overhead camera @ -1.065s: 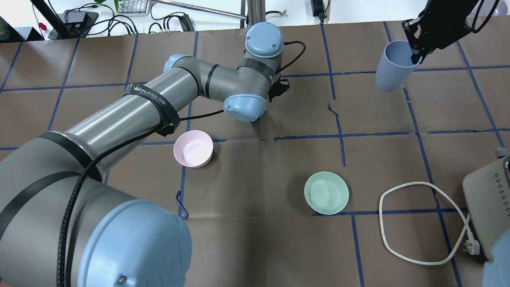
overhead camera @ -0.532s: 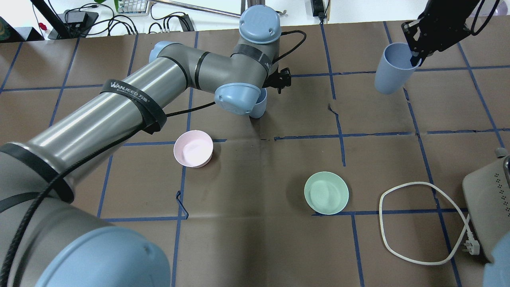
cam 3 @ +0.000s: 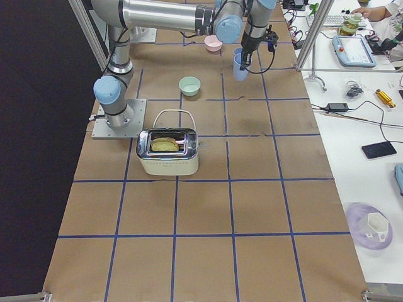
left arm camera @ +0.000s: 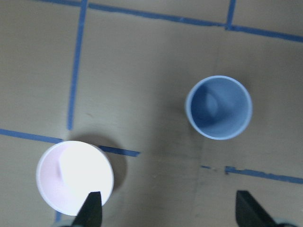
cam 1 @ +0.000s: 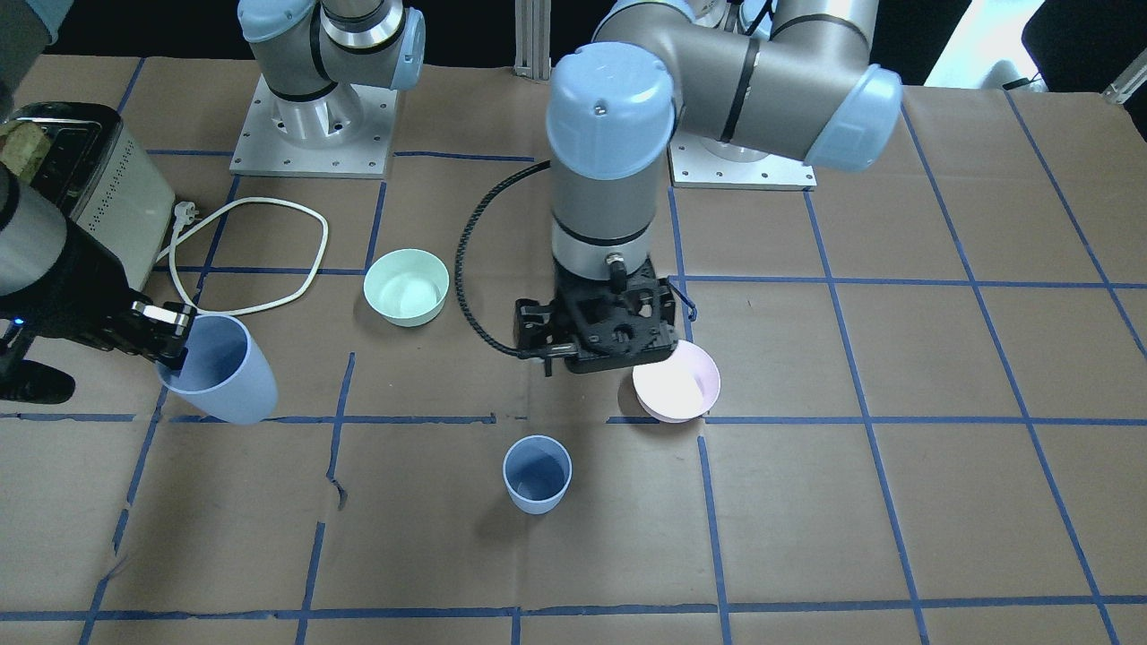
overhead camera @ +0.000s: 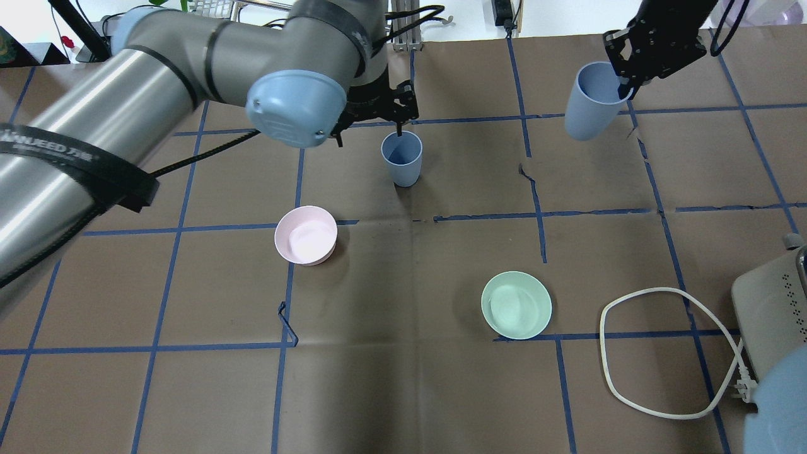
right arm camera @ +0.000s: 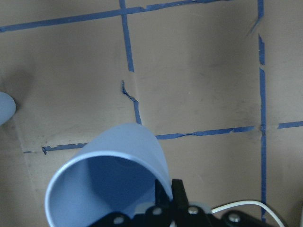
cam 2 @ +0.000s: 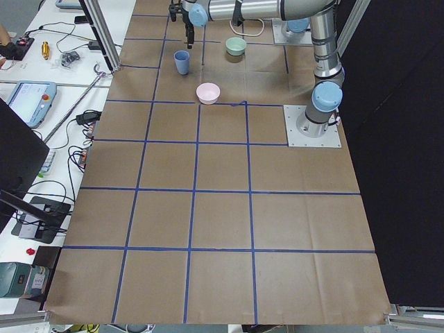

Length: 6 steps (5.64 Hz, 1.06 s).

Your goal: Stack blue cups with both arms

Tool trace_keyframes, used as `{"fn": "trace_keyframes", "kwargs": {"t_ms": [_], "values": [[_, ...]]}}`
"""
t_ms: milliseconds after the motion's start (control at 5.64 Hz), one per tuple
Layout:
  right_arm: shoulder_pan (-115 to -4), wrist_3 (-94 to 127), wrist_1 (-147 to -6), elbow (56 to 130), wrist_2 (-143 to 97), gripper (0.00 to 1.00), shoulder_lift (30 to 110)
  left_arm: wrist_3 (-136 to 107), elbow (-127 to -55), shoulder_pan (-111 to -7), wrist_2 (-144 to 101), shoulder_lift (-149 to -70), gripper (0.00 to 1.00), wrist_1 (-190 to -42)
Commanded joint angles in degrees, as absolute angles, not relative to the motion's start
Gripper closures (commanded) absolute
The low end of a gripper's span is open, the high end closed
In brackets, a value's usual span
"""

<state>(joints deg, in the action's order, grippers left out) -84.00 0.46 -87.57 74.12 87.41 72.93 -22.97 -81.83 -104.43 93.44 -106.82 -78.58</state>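
Observation:
One blue cup [overhead camera: 401, 157] stands upright and free on the table; it also shows in the front view [cam 1: 537, 473] and the left wrist view [left arm camera: 218, 107]. My left gripper [overhead camera: 372, 120] hangs above and just beside it, open and empty, its fingertips [left arm camera: 92, 208] wide apart. My right gripper [overhead camera: 621, 82] is shut on the rim of the second blue cup [overhead camera: 589, 101] and holds it tilted above the table at the far right. That cup also shows in the front view [cam 1: 219, 369] and the right wrist view [right arm camera: 109, 179].
A pink bowl [overhead camera: 306, 234] sits near the standing cup, partly under my left gripper in the front view [cam 1: 676, 381]. A mint-green bowl [overhead camera: 516, 304] sits nearer the robot. A toaster [overhead camera: 772, 328] and its looped white cable [overhead camera: 656, 353] lie at the near right.
My left arm has lifted and swung back to the left, uncovering the standing cup. My right gripper has carried its cup a little to the left.

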Motion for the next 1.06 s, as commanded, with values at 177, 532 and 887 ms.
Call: {"fn": "trace_keyframes", "kwargs": {"t_ms": [177,532,887], "values": [[-94.4,16.2,-93.0,74.1,87.3,0.91,71.4,-7.2,-83.4,-93.6,93.0,-95.0,0.00,-95.1],[-104.7,32.0,-96.0,71.8,87.3,0.92,68.1,-4.4,-84.6,-94.0,91.8,-90.7,0.00,-97.2],[-108.6,37.4,-96.3,67.7,87.4,0.92,62.8,-2.6,-87.5,-93.7,92.5,-90.9,0.00,-91.7]]}}
